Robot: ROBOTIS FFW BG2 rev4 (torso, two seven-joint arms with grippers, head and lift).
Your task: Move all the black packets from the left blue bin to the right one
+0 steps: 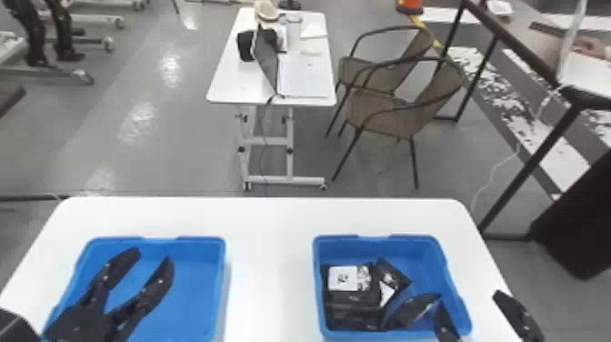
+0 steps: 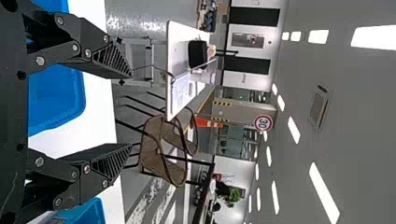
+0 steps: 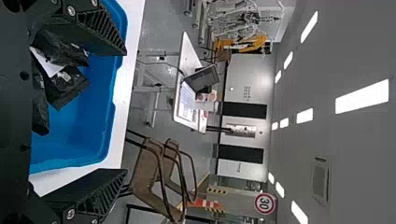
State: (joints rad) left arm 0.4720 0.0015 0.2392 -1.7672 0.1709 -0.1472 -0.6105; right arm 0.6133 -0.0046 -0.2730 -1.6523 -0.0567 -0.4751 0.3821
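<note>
Beyond the blue bins [image 1: 195, 291], brown chairs [image 1: 379, 116] beside a laptop table [image 1: 232, 86].

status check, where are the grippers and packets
Left gripper, fingers apart, over left bin, blocking part of it; no packets visible inside.
Right gripper, fingers apart, by right bin's right side.
Black packets in right bin.
</note>
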